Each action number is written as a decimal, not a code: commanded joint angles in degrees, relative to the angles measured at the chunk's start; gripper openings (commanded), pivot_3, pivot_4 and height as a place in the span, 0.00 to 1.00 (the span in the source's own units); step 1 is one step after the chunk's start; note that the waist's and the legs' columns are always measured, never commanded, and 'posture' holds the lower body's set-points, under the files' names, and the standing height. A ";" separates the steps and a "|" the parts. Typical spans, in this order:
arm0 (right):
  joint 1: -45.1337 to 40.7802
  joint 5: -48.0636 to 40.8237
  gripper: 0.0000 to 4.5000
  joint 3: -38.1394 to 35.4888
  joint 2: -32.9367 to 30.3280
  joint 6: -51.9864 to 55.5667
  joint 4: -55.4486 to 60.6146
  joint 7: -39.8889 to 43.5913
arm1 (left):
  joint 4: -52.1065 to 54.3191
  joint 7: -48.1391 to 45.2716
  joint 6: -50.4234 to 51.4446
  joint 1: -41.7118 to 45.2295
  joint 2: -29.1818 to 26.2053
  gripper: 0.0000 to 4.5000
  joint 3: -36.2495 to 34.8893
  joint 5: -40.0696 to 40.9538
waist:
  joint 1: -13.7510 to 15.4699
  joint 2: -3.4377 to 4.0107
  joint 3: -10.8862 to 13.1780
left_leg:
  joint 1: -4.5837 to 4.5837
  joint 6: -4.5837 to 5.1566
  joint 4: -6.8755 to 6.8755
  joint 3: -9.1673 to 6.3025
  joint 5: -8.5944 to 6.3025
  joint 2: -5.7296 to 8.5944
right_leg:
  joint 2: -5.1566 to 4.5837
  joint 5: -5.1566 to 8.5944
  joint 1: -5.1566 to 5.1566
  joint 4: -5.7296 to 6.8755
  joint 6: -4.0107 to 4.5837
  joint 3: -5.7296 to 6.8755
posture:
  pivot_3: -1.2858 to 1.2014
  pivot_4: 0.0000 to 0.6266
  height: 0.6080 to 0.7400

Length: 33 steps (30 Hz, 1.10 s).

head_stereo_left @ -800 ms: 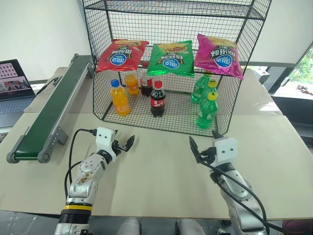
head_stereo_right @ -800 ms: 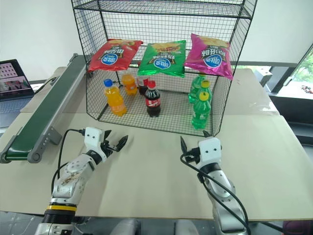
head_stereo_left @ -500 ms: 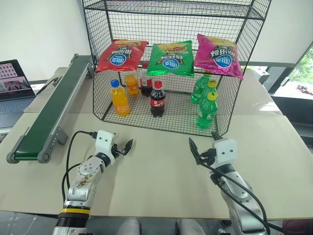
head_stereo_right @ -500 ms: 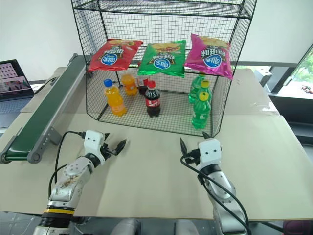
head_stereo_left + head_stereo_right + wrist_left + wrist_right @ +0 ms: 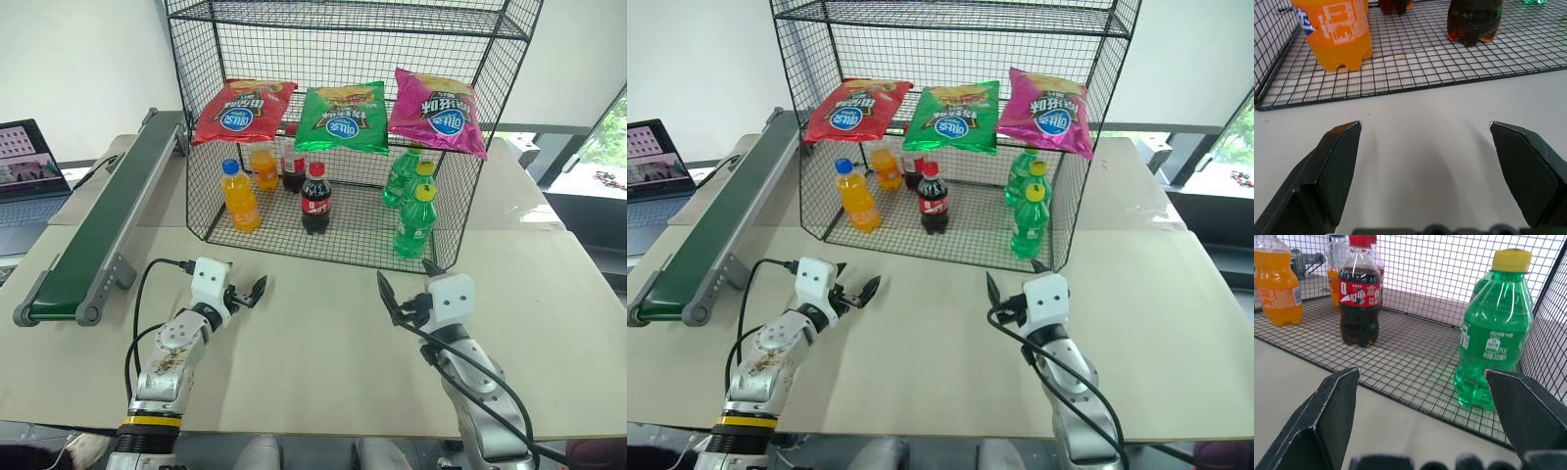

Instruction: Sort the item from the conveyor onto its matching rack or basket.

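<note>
The green bag lies on the middle tier of the rack, upper centre of the frame, between a red bag and a magenta bag; it has not moved. The conveyor at the left carries nothing. Compared with the earliest frame, the left gripper has pulled back a little toward lower left. It is wide open and holds nothing. The right gripper, lower right, is almost unchanged, also wide open and empty, above the table.
</note>
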<state>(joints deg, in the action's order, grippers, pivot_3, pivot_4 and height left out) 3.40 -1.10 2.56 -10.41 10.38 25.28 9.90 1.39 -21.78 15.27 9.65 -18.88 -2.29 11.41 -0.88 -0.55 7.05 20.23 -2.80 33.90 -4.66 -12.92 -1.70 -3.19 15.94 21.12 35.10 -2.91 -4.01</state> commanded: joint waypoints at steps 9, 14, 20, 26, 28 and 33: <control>-0.48 0.49 1.00 0.24 0.62 -1.21 1.28 -0.38 | -0.31 -0.86 -0.92 2.48 -0.62 0.99 -0.82 -0.41 | -0.01 0.00 0.00 | 0.00 0.01 0.00 0.00 0.00 0.00 | 0.00 -0.02 0.00 0.01 0.03 0.00 | 0.52 0.24 0.98; -0.53 0.64 1.00 0.40 0.76 -1.13 1.32 -0.43 | -0.16 -1.78 -1.74 2.08 -0.83 0.99 0.05 -1.22 | 0.03 0.00 -0.01 | 0.00 0.01 0.01 0.00 0.00 0.01 | -0.01 -0.02 0.00 0.00 0.03 0.00 | 0.52 0.24 0.98; -0.64 0.71 1.00 0.36 0.78 -1.25 1.27 -0.39 | 0.06 -2.10 -1.90 1.89 -0.61 0.99 0.08 -1.80 | 0.02 0.00 -0.01 | 0.00 0.01 0.01 0.00 0.00 0.00 | 0.00 -0.03 0.00 0.01 0.04 0.00 | 0.52 0.24 0.98; -0.96 0.66 1.00 0.43 0.71 -0.98 1.39 -0.24 | 0.04 -2.01 -2.09 2.16 -0.21 0.99 0.04 -2.04 | 0.02 0.00 -0.01 | 0.00 0.01 0.01 0.00 0.00 0.00 | 0.00 -0.03 0.00 0.01 0.04 0.00 | 0.52 0.24 0.98; -1.07 0.63 1.00 0.42 0.66 -0.92 1.39 -0.17 | 0.20 -1.93 -2.08 2.12 -0.09 0.99 0.04 -2.10 | 0.02 0.00 -0.01 | 0.00 0.01 0.01 0.00 0.00 0.01 | 0.00 -0.03 0.00 0.01 0.04 0.00 | 0.52 0.24 0.98; -1.15 0.59 1.00 0.60 0.70 -0.89 1.28 -0.03 | 0.56 -1.76 -2.01 1.94 -0.09 0.99 -0.27 -2.19 | 0.02 0.00 -0.01 | 0.00 0.01 0.01 0.00 0.00 0.00 | -0.01 -0.03 0.00 0.02 0.06 0.00 | 0.52 0.24 0.98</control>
<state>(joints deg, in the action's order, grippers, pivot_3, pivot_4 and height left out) 3.02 -0.63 3.03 -9.84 10.38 25.27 9.85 0.15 -23.62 14.87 11.27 -18.96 -2.04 9.21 -0.86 -0.54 7.04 20.23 -2.79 33.92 -4.66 -12.92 -1.70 -3.20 15.91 21.11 35.11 -2.85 -4.02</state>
